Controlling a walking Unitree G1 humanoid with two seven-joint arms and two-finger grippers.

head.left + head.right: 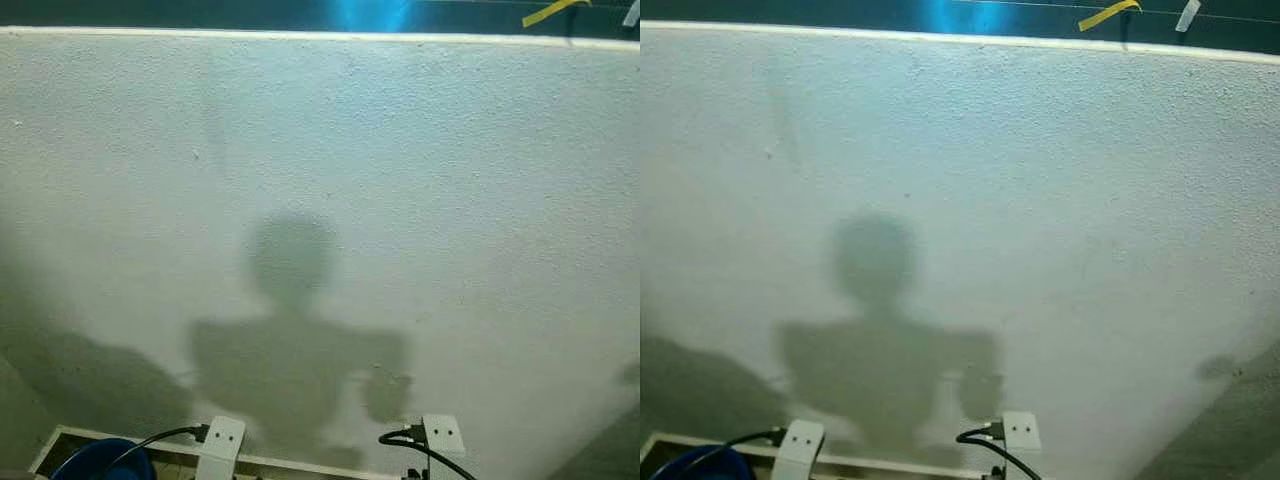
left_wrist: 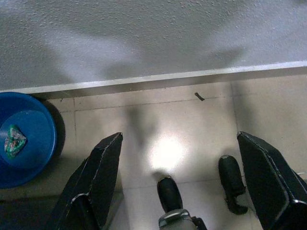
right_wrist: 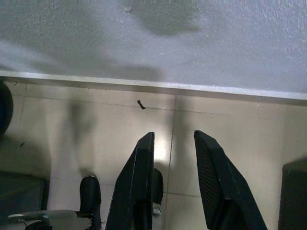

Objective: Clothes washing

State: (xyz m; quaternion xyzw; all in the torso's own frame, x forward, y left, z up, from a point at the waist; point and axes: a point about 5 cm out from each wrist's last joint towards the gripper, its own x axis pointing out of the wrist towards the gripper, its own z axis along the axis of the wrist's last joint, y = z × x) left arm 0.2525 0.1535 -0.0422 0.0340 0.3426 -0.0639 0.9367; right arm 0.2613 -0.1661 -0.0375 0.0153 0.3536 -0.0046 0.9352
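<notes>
Both grippers are hanging empty above the tiled floor: the left gripper spread wide, the right gripper parted narrowly. A blue basin is sitting by the white wall, holding what is possibly a small garment. Judging by this, the robot is approaching; turning toward the basin comes next.

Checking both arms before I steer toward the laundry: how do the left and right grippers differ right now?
The left gripper has its fingers spread wide apart; the right gripper has its fingers much closer, with a narrow gap. The left gripper hangs near the blue basin, which has a small green item in it; the right gripper hangs over bare tile. Both are empty, pointing down at the floor by the white wall.
</notes>
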